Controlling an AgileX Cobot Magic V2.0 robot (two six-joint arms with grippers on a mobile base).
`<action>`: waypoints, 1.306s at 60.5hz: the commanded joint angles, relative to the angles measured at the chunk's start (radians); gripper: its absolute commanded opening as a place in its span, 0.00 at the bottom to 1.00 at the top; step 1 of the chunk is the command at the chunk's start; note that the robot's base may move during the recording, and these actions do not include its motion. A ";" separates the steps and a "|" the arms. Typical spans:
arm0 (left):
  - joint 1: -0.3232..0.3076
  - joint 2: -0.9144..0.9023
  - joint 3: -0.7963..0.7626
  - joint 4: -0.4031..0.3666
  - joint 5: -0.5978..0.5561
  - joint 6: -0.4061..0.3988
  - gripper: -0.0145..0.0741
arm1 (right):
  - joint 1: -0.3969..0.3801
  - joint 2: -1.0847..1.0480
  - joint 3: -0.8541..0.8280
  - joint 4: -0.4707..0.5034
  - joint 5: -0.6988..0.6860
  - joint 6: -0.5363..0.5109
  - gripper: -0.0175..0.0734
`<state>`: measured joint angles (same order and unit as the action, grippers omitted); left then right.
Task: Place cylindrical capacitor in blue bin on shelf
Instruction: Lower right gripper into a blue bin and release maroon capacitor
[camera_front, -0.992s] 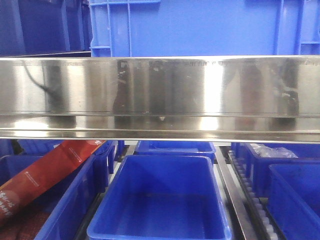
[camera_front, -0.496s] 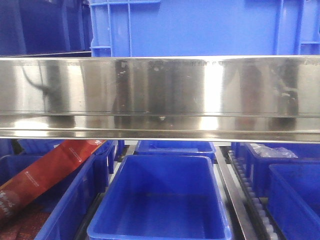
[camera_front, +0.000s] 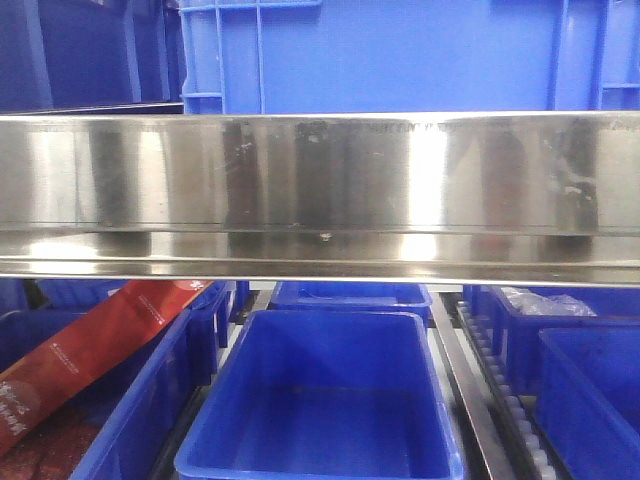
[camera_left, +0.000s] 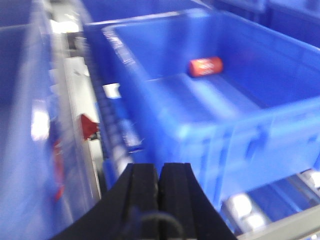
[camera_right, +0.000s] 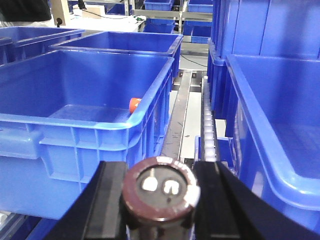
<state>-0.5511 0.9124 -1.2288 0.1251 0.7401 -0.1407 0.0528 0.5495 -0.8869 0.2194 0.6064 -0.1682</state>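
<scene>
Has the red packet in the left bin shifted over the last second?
No. The red packet lies where it did, its upper end just under the shelf rail, unchanged against it.

My left jaws were two matte black fingers (camera_left: 144, 187), flat-faced and square-topped, widening below into a broad black base. A thin dark cable (camera_left: 156, 215) looped across their lower part. My right jaws had black fingers (camera_right: 110, 195) too: wide slabs with sloping outer edges and a dull sheen.

orange-red cylindrical capacitor (camera_left: 205, 66) lies on its side in the blue bin (camera_left: 250, 150)
</scene>
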 joint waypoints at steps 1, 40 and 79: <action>0.001 -0.107 0.088 0.047 -0.048 -0.068 0.04 | 0.002 -0.002 -0.008 0.001 -0.007 -0.006 0.03; 0.001 -0.488 0.311 0.087 0.013 -0.134 0.04 | 0.162 0.277 -0.260 -0.051 0.012 -0.055 0.03; 0.001 -0.488 0.311 0.087 0.011 -0.134 0.04 | 0.300 1.032 -0.953 -0.020 0.279 -0.069 0.03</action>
<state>-0.5511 0.4298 -0.9187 0.2113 0.7648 -0.2648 0.3511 1.5181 -1.8082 0.1981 0.8693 -0.2275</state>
